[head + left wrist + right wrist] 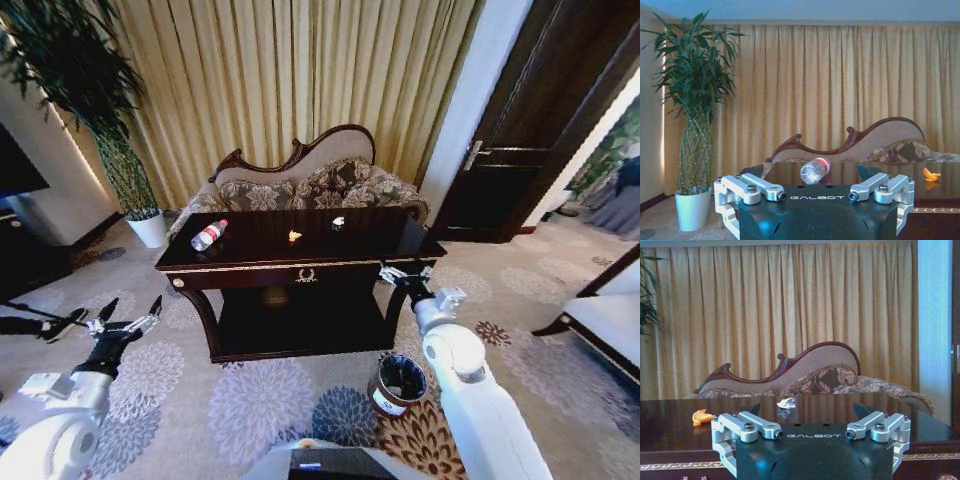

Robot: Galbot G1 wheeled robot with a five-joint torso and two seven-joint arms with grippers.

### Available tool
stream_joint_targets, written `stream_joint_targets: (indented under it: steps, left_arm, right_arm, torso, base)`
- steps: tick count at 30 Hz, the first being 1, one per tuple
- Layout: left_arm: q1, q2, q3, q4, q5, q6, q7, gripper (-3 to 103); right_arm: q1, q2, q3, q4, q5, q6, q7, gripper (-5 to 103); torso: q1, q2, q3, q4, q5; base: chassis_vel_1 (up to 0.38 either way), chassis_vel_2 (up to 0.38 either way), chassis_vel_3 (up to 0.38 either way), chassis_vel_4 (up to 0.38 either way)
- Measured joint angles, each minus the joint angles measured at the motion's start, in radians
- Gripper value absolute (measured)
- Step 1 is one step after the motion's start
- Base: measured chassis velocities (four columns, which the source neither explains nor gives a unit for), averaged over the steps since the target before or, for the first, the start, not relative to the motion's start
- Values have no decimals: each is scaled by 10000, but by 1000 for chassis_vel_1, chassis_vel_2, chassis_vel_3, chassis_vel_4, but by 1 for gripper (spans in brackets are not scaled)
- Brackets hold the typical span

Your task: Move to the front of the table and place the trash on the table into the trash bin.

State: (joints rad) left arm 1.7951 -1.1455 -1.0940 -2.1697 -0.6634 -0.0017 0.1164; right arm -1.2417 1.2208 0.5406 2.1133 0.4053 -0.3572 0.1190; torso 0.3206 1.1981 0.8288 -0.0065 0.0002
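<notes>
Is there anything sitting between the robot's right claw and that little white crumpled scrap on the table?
Nothing visible does. The right gripper hangs open at the table's front right corner, and only bare dark tabletop lies between it and the white scrap. The orange scrap lies off to one side.

Desk [260,262]: dark glossy wood, gold trim. Bottle [209,235]: clear, red cap, red-white label. Scrap [294,236]: orange; crumpled scrap [338,222]: white. Trash bin [398,385]: dark brown, pale label, black inside. Carpet [255,400]: beige, purple-blue floral. Sofa [300,185]: floral, dark wood frame. Curtains [300,70]: gold.
</notes>
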Motion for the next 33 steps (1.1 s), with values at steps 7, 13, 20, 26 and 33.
stream_joint_targets:
  steps: [7,13,20,26,33]
  left_arm:
    - [-202,164,-211,-236,-84,803,-290,100]
    - [-326,357,-365,-558,-301,1522,-599,100]
    - [-479,425,-257,-686,-356,1845,-757,100]
    - [-500,394,-225,-659,-335,1847,-755,100]
    - [-444,367,-295,-676,-327,1841,-754,100]
  right_arm:
    - [84,-227,-39,-121,-6,15,-2,100]
    - [300,-530,-43,-109,241,-30,-3,100]
    - [304,-616,-55,-189,291,-32,-3,100]
    - [292,-544,-200,-210,268,-27,-3,100]
    - [330,-387,-349,-252,228,-20,-3,100]
  torso:
    - [0,0,0,-4,-2]
    - [-1,0,0,1,-1]
    - [0,-1,1,-1,-2]
    - [1,-1,1,-1,-2]
    - [0,0,0,1,-2]
  base:
    - [-5,6,6,-10]
    - [-66,66,57,-67]
    - [-104,90,98,-95]
    - [-107,106,97,-101]
    - [-86,104,94,-77]
